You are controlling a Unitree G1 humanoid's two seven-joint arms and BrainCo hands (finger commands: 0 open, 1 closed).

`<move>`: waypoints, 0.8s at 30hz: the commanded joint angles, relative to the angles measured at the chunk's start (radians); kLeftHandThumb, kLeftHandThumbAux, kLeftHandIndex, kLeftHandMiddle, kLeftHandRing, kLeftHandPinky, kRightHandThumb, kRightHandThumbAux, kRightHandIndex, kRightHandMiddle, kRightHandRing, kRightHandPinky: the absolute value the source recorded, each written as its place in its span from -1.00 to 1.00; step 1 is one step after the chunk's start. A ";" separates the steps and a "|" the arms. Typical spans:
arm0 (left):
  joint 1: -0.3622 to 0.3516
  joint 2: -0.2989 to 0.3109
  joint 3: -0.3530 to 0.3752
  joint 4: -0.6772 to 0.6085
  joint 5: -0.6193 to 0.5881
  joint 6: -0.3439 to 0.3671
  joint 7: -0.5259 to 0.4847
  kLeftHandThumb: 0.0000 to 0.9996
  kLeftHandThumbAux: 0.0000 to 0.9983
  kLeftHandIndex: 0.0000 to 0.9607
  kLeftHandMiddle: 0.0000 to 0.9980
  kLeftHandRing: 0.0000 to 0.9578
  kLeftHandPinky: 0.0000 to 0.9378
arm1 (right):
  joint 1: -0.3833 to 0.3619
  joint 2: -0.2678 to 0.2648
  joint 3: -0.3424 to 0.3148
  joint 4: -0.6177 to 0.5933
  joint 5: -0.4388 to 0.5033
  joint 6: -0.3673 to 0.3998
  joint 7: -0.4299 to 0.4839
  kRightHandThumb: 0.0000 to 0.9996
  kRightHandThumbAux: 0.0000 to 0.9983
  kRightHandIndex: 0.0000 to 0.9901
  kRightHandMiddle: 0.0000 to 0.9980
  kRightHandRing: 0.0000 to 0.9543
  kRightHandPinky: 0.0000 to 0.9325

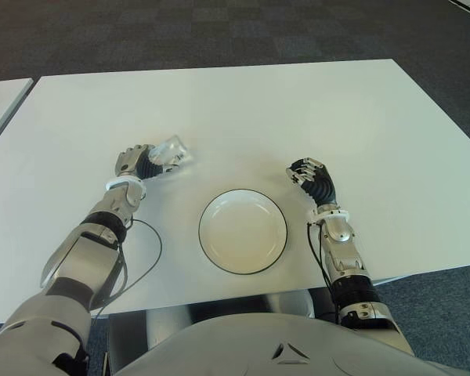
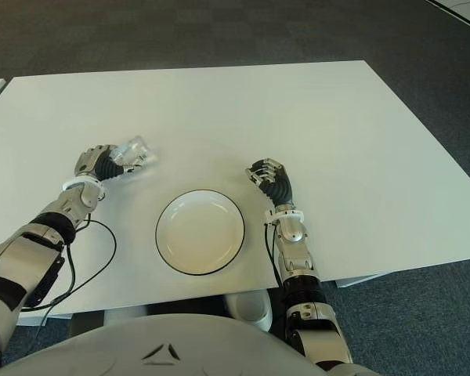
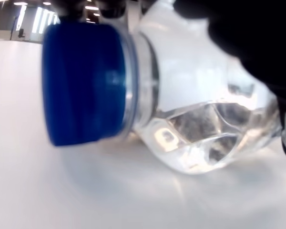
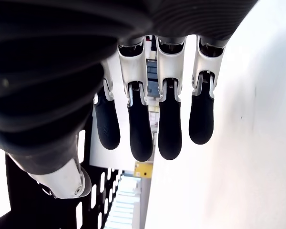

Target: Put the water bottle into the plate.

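— Left eye view first: where is the plate [image 1: 243,231] on the tabletop [image 1: 298,110]?
— Near centre. The left robot hand [image 1: 145,163] grasps the water bottle [image 1: 172,153] lying on its side, far-left of it.
— And the right robot hand [image 1: 312,178]?
— Relaxed, empty, right of the plate.

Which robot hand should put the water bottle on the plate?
The left robot hand. It already grips the water bottle, lying on the table just left of the empty plate. The right robot hand is right of the plate, holding nothing.
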 commanded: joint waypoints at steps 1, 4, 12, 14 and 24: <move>0.079 -0.047 0.024 0.024 -0.022 0.036 0.013 0.49 0.40 -0.08 0.77 0.84 0.86 | 0.008 0.002 0.000 -0.007 0.006 0.002 0.002 0.41 0.47 -0.14 -0.01 0.04 0.09; 0.084 -0.060 0.056 0.017 -0.045 0.042 0.063 0.49 0.40 -0.08 0.78 0.84 0.84 | 0.009 0.001 0.000 -0.012 0.004 0.008 0.002 0.41 0.47 -0.14 -0.01 0.03 0.08; 0.092 -0.086 0.161 -0.053 -0.134 0.002 0.130 0.50 0.40 -0.08 0.80 0.85 0.85 | 0.011 -0.002 -0.003 -0.013 0.010 0.013 0.008 0.41 0.47 -0.14 -0.02 0.02 0.06; 0.094 -0.089 0.186 -0.069 -0.154 -0.016 0.134 0.50 0.40 -0.08 0.80 0.85 0.85 | 0.010 -0.003 -0.005 -0.009 0.012 0.011 0.012 0.41 0.47 -0.14 -0.02 0.02 0.07; 0.117 -0.099 0.236 -0.204 -0.175 -0.055 0.153 0.50 0.40 -0.08 0.81 0.86 0.81 | 0.004 -0.010 -0.009 0.007 0.012 0.003 0.019 0.41 0.47 -0.14 -0.03 0.02 0.06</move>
